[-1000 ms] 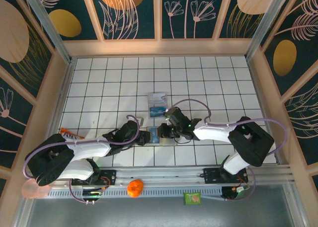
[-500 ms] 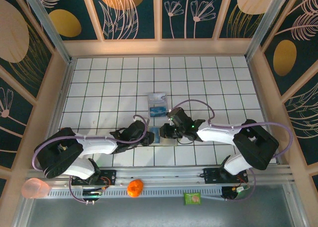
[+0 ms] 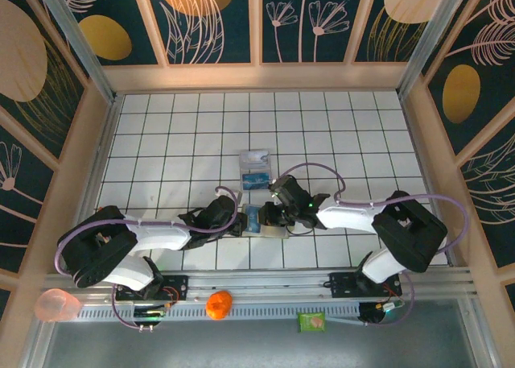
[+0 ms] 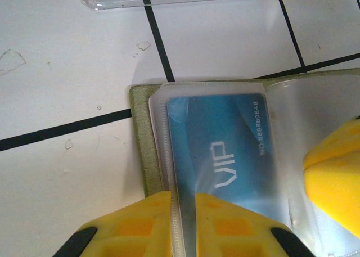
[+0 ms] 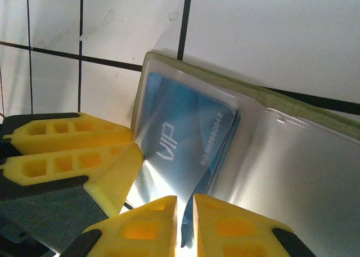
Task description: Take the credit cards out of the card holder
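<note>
Your left end effector point(image 4: 184, 229): yellow fingers part open over the clear sleeve edge of the open yellow-green fold-over card holder point(image 4: 139, 144) | your right end effector point(image 5: 185, 226): closed to a slit on the same sleeve, by the card's corner | blue plastic VIP credit card point(image 4: 225, 150): inside that sleeve | holder lies open on the white tiled worktop point(image 4: 73, 66), between both arms.

We count one card holder point(image 4: 139, 156), one blue VIP card point(image 4: 219, 144) inside, one clear plastic case at its twelve o'clock, a left gripper point(image 4: 183, 223), a right gripper point(image 5: 184, 223), one orange ball point(image 3: 218, 304), one green packet point(image 3: 311, 321).
</note>
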Controlling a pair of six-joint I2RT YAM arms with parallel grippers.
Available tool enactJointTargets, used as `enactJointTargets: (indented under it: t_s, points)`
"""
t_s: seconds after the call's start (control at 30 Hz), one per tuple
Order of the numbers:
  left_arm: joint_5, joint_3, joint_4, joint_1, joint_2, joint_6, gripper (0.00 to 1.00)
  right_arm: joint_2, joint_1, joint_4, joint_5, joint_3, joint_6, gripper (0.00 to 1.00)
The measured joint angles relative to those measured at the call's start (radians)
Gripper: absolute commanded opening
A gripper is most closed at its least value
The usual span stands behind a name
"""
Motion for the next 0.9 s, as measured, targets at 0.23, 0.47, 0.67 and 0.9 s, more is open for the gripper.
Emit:
enactJointTargets:
  t_s: [0.23,0.47,0.67,0.9]
  points:
    - [0.000,0.000,0.003,0.000,0.000,0.000,0.13,0.023,0.000,0.032,-0.020,-0.020,0.024,0.14]
    - [0.000,0.000,0.003,0.000,0.000,0.000,0.13,0.040,-0.001,0.042,-0.021,-0.020,0.040,0.14]
    - [0.000,0.000,0.003,0.000,0.000,0.000,0.13,0.044,-0.002,0.042,-0.019,-0.019,0.058,0.14]
    - [0.000,0.000,0.003,0.000,0.000,-0.004,0.11,0.042,-0.008,0.055,-0.021,-0.029,0.089,0.14]
